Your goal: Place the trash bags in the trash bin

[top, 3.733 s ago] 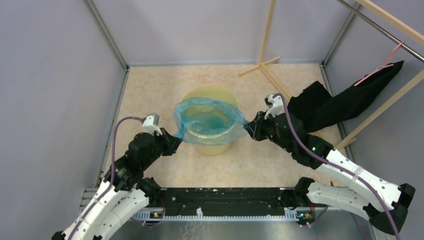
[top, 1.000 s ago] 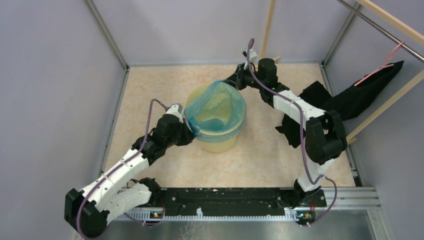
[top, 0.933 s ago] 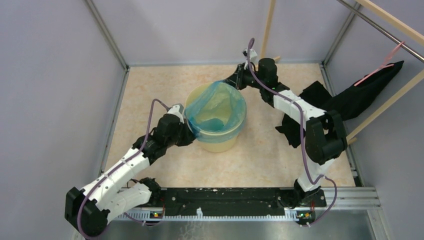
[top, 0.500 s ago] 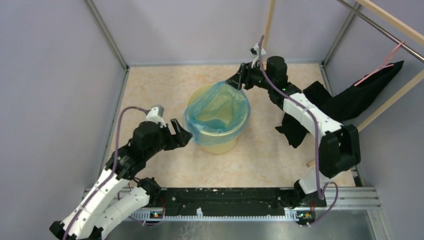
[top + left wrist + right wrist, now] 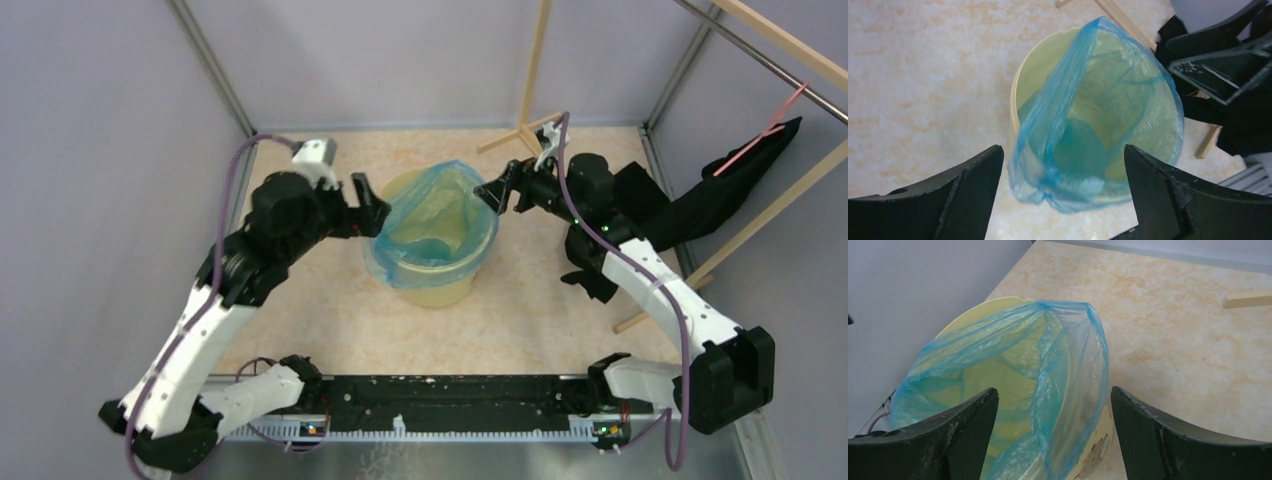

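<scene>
Left gripper (image 5: 373, 208) jaws spread wide, gripping nothing; right gripper (image 5: 493, 198) jaws also parted and empty; between them the trash bag (image 5: 440, 215), thin crinkled translucent blue film, sits mouth-open inside the pale-yellow trash bin (image 5: 435, 288); its edge drapes over the near rim; the far-left rim shows bare.

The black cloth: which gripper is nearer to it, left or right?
Right. The right gripper is at the right rim of the bin, toward the black cloth; the left gripper is across the bin, at its left rim, farther away.
</scene>
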Controlling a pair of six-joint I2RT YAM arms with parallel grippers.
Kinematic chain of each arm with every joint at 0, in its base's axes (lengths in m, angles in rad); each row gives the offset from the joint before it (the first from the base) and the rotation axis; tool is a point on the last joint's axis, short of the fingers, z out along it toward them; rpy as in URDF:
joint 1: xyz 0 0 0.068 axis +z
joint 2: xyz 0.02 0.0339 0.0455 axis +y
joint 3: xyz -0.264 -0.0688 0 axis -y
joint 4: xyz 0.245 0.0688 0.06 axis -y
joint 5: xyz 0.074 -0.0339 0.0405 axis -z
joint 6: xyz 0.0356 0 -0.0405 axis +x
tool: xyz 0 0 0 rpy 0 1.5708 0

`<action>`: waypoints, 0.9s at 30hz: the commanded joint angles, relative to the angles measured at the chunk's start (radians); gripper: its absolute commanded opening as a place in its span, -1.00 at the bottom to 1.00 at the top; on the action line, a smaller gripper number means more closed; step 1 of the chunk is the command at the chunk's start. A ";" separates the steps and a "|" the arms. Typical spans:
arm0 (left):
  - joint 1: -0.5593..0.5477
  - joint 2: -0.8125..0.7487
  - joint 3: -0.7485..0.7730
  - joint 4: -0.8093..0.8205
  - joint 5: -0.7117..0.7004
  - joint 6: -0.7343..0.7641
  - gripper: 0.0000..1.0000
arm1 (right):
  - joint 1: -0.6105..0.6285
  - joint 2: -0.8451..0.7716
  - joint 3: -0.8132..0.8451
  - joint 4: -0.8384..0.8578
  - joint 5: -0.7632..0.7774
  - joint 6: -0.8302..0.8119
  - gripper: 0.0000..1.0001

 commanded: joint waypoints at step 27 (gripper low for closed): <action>0.147 0.581 0.256 0.161 0.395 0.245 0.02 | -0.072 0.000 -0.072 0.123 -0.087 -0.013 0.64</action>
